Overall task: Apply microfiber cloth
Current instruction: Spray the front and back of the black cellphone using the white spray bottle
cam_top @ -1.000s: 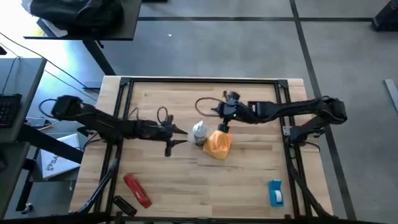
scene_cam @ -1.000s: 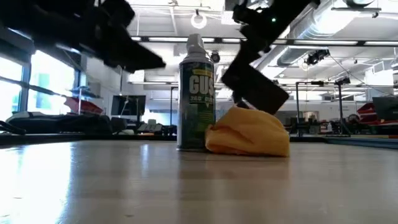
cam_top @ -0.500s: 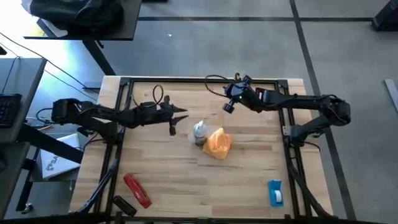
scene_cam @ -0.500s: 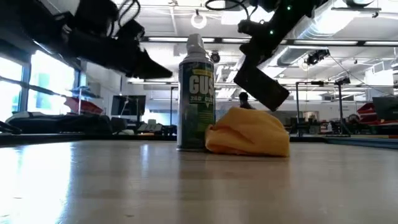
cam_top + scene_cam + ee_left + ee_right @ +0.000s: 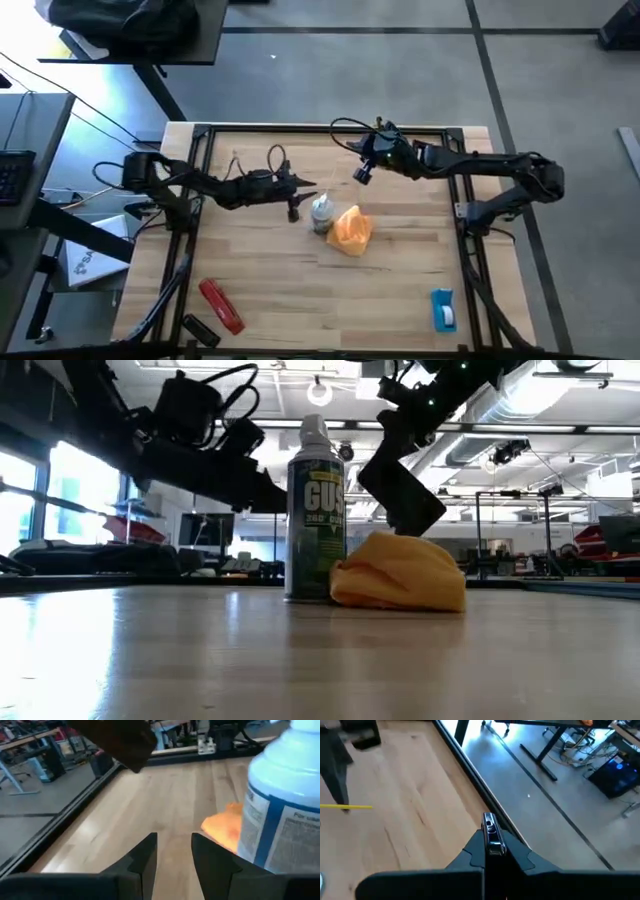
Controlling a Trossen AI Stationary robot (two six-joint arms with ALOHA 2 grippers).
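Observation:
The microfiber cloth [image 5: 351,229] is a bunched orange heap on the table's middle, right beside an upright spray can [image 5: 320,212]. In the low view the microfiber cloth [image 5: 400,572] rests on its underside and leans against the spray can [image 5: 315,510]. My left gripper [image 5: 303,198] is open just left of the can and above the table, with nothing between its fingers [image 5: 145,857]. The spray can [image 5: 285,800] and the microfiber cloth [image 5: 224,827] lie just ahead of it. My right gripper [image 5: 360,175] is shut and hangs in the air beyond the cloth, toward the table's far edge.
A red oblong tool [image 5: 220,305] and a dark object [image 5: 197,328] lie near the front left corner. A blue item [image 5: 443,308] lies at the front right. A black frame [image 5: 320,128] runs along the table's far edge.
My right gripper has risen off the top of the cloth and gone toward the far edge. The cloth has stayed a heap beside the can. My left gripper has moved right along the table toward the can.

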